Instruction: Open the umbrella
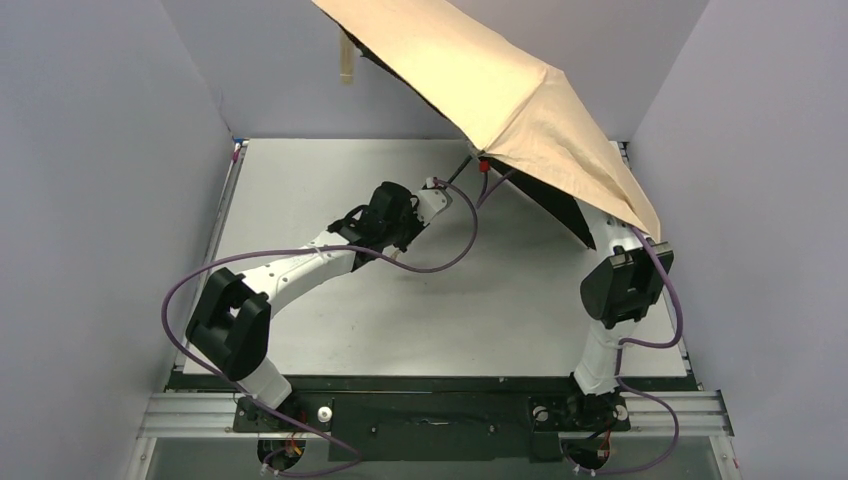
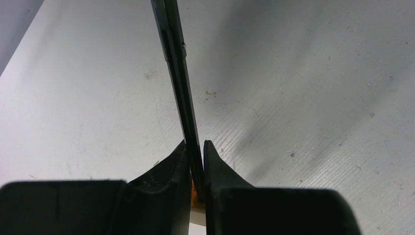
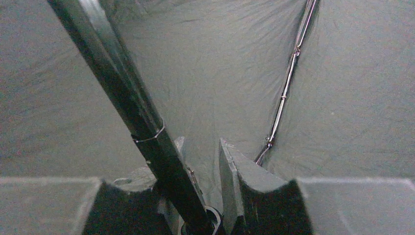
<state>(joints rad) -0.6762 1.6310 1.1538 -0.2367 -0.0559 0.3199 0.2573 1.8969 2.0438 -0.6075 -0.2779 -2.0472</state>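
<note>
Grey walls (image 1: 100,150), white bench (image 1: 400,330). Umbrella (image 1: 520,95) is popped open, canopy tilted up over the bench's right side. Left tool (image 2: 195,144) is pinched tight on the thin black shaft (image 2: 176,63). Right tool (image 3: 200,142) sits under the canopy, only a narrow gap between its jaws.

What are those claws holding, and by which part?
The left claw pinches the umbrella by its thin black shaft. The right claw, under the canopy, is at the shaft too; grip unclear.
</note>
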